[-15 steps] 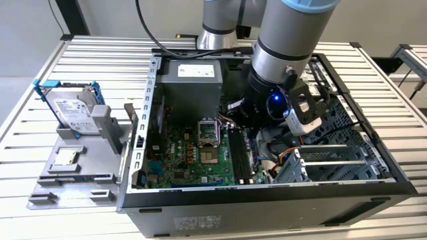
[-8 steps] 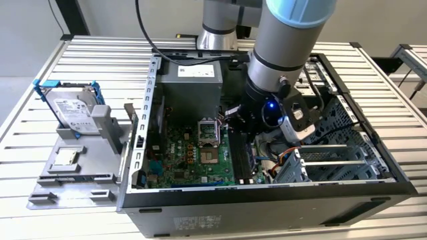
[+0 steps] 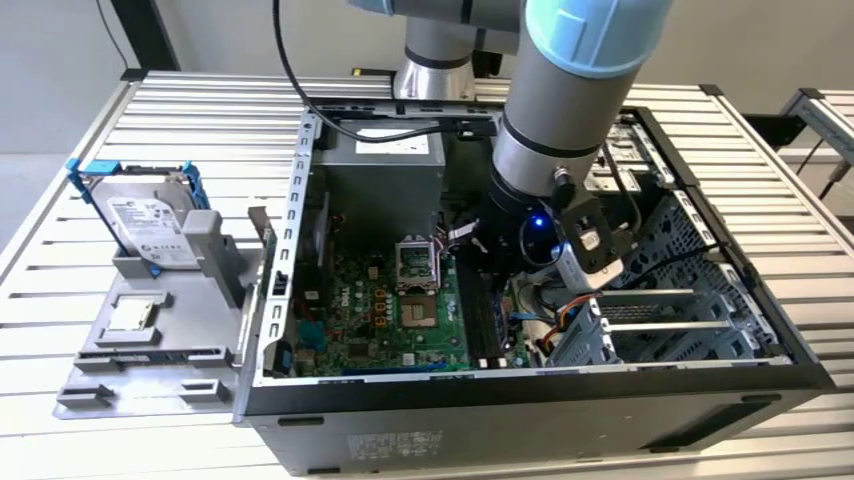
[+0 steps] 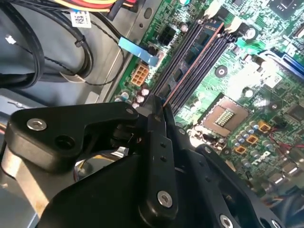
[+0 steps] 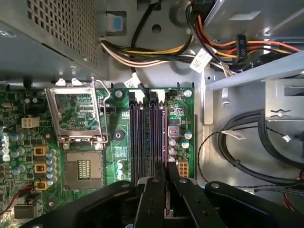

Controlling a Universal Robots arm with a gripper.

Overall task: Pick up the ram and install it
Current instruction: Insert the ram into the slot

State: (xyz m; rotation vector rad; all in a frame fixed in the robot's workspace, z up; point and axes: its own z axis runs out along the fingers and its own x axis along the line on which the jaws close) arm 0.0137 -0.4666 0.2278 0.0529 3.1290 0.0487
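Black gripper (image 5: 166, 183) fingers stand nearly together, and we see a thin board edge pinched between them: the ram (image 4: 186, 71), held edge-on. In the second wrist view we trace its coppery edge running forward from the fingers (image 4: 156, 124) along the memory slots (image 4: 202, 54); whether it is seated in a slot we cannot tell. We note the green motherboard (image 5: 118, 137) with its open processor socket (image 5: 76, 113) just beside the slots. In the exterior view we record the arm (image 3: 561, 110) reaching down into the open computer case (image 3: 534, 400), the gripper (image 3: 497, 262) low over the board. On the slatted table (image 3: 54, 250), toward the exterior view's left, we list a silver hard drive (image 3: 140, 215) in a blue frame, propped on a grey holder (image 3: 154, 330).
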